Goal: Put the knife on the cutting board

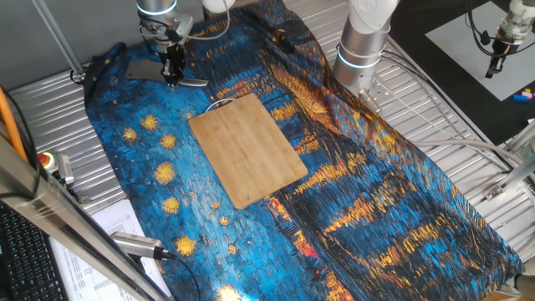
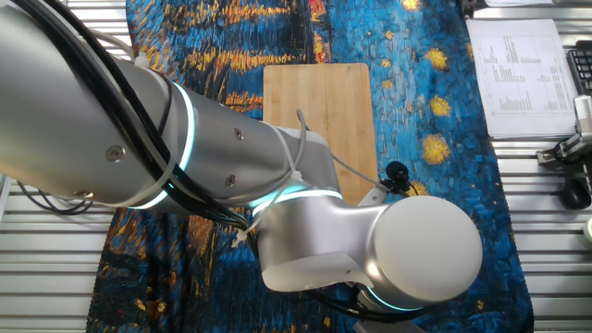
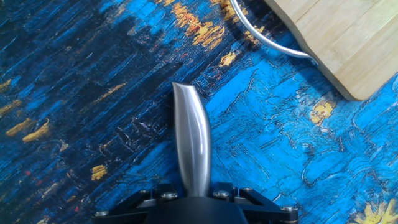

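Observation:
The knife (image 1: 146, 70) lies at the far left of the blue painted cloth, with its grey blade to the left and its silvery handle (image 1: 197, 82) pointing right. My gripper (image 1: 173, 73) stands straight down over it and is shut on the knife where blade meets handle. In the hand view the handle (image 3: 191, 140) sticks out from between the jaws of the gripper (image 3: 193, 191), close over the cloth. The bamboo cutting board (image 1: 247, 149) lies bare in the middle, with its wire loop (image 3: 264, 37) towards the knife. In the other fixed view the arm hides gripper and knife; the board (image 2: 319, 102) shows.
A second arm's base (image 1: 363, 52) stands at the back on the slatted metal table. A red button (image 1: 43, 159), papers (image 1: 117, 224) and a keyboard (image 1: 25, 259) lie at the front left. Papers (image 2: 520, 65) also show in the other fixed view.

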Robot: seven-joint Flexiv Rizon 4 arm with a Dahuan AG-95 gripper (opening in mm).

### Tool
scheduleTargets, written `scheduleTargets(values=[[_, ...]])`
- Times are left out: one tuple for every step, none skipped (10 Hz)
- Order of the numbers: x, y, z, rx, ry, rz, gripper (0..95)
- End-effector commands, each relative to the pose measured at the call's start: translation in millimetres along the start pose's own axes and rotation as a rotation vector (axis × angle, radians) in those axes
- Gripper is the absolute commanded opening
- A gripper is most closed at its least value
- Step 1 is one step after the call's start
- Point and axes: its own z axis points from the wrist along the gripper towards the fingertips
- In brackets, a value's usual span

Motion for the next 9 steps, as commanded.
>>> scheduleTargets(values=[[0.4,-0.1,2.2,0.0,0.0,0.005,0.0],[0.4,0.0,2.1,-0.002,0.0,0.009,0.0],[0.6,0.5,1.8,-0.002,0.0,0.015,0.0],[0.9,1.4,1.1,-0.003,-0.001,0.029,0.0],[1.0,1.6,0.3,-0.001,-0.001,0.029,0.0],[1.0,1.6,-0.5,-0.001,-0.002,0.027,0.0],[0.9,1.6,-1.7,-0.001,-0.002,0.031,0.0],[0.8,1.6,-2.7,-0.002,-0.002,0.035,0.0],[0.7,1.6,-3.5,-0.002,-0.001,0.038,0.0]])
